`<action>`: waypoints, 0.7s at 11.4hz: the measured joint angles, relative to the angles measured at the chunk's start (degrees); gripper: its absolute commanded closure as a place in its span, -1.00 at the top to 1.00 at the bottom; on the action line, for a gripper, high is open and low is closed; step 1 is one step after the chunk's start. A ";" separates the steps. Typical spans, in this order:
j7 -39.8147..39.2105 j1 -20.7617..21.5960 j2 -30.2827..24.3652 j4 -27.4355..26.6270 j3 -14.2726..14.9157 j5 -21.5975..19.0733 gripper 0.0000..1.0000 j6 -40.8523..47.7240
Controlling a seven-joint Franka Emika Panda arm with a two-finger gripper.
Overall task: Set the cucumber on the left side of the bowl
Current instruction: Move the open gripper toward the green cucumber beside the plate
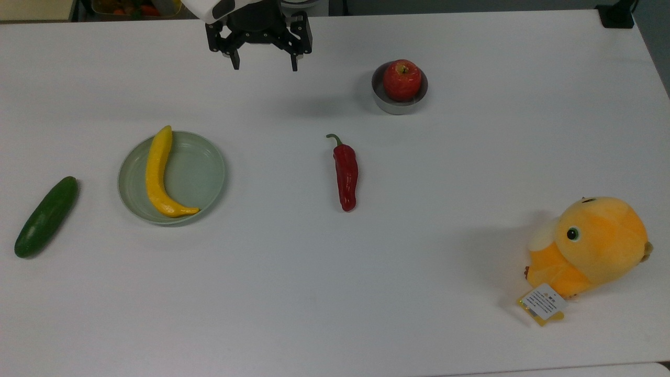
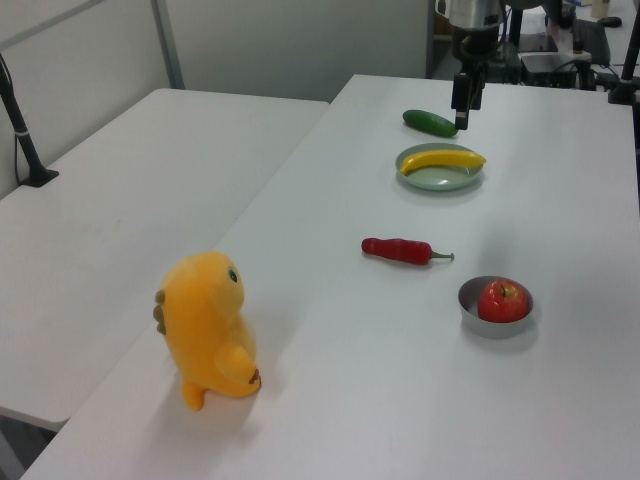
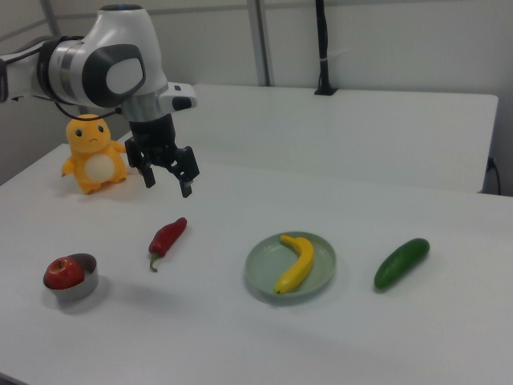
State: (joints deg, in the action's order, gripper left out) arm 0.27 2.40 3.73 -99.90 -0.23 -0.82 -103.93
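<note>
The dark green cucumber point(image 1: 46, 217) lies on the white table at the top view's far left; it also shows as the cucumber point(image 2: 430, 122) and the cucumber point(image 3: 401, 262). The small grey bowl point(image 1: 380, 98) holds a red apple point(image 1: 402, 79) at the back right of centre; the bowl point(image 2: 473, 314) and the bowl point(image 3: 85, 287) show in the side views. My gripper point(image 1: 264, 64) hangs open and empty above the table's back edge, far from both. It is also the gripper point(image 2: 463, 106) and the gripper point(image 3: 167, 177).
A pale green plate point(image 1: 204, 173) with a yellow banana point(image 1: 158, 173) sits just right of the cucumber in the top view. A red chili point(image 1: 346, 173) lies mid-table. An orange plush toy point(image 1: 589, 246) stands at the front right. A second white table point(image 2: 110, 200) adjoins.
</note>
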 measured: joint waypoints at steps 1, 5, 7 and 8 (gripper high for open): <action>0.00 -0.02 0.00 0.02 0.00 0.00 1.00 0.00; 0.23 -0.18 0.26 -0.05 0.00 0.00 1.00 0.00; 0.23 -0.18 0.42 -0.05 0.00 0.00 1.00 0.00; 0.23 -0.18 0.56 -0.07 0.00 0.00 1.00 0.00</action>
State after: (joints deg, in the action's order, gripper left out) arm 0.51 2.22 4.29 -99.97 -0.23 -0.82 -103.93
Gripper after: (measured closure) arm 0.000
